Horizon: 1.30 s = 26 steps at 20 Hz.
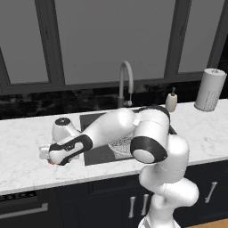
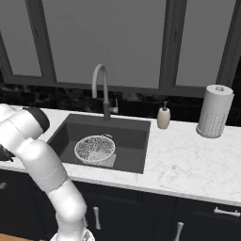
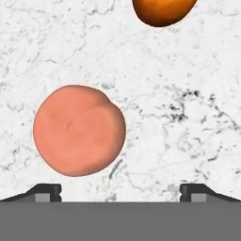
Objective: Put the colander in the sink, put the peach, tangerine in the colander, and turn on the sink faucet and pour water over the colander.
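Note:
In the hand view the pinkish-orange peach (image 3: 79, 130) lies on white marble just above my fingertips, left of the midline. The deep-orange tangerine (image 3: 162, 10) is cut off by the top edge, right of centre. My gripper (image 3: 121, 193) is open with nothing between its fingers. It hangs low over the counter left of the sink (image 2: 136, 136), where a bit of orange fruit (image 1: 53, 163) peeks from under the hand. The white mesh colander (image 2: 94, 148) rests on the sink floor. The grey gooseneck sink faucet (image 2: 101, 89) stands behind the basin, and no water shows.
A soap dispenser (image 2: 164, 116) stands behind the sink's right corner. A white paper-towel roll (image 2: 215, 111) is at the far right of the counter. My arm stretches across the sink's front left. Dark windows run behind the counter.

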Tool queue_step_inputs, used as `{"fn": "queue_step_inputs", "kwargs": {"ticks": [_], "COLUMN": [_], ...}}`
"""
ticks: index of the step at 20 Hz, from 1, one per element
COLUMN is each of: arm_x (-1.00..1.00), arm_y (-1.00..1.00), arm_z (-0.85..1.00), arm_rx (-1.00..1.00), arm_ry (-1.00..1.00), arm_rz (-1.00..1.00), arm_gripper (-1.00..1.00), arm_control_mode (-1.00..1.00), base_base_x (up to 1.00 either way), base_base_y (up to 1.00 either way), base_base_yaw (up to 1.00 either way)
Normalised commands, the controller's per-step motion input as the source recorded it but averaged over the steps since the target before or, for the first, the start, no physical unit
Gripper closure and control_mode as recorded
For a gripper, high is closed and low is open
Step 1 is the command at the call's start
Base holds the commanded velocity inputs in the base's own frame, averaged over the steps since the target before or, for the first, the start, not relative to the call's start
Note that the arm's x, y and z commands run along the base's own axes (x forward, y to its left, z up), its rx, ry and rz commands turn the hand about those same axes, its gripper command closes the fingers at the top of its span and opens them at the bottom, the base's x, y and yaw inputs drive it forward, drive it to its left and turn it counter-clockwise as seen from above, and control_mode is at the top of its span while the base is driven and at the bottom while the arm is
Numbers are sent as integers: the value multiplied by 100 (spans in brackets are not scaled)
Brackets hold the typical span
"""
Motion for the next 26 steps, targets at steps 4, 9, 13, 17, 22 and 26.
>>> {"fn": "queue_step_inputs", "kwargs": {"ticks": [4, 9, 13, 17, 22, 26], "arm_x": [26, 28, 36, 24, 4, 0], "arm_y": [44, 38, 12, 13, 0, 0], "arm_z": [-22, -13, -11, -35, -52, -48], "arm_rx": [-2, 0, 0, -4, -4, -1], "arm_ry": [0, 0, 0, 0, 0, 5], "arm_rz": [-3, 0, 0, -4, -9, -10], "arm_gripper": [-100, -100, -100, -100, 100, 100], "arm_control_mode": [-100, -100, -100, -100, -100, -100], "base_base_x": [0, 0, 0, 0, 0, 0], "base_base_y": [0, 0, 0, 0, 0, 0], "base_base_yaw": [0, 0, 0, 0, 0, 0]}}
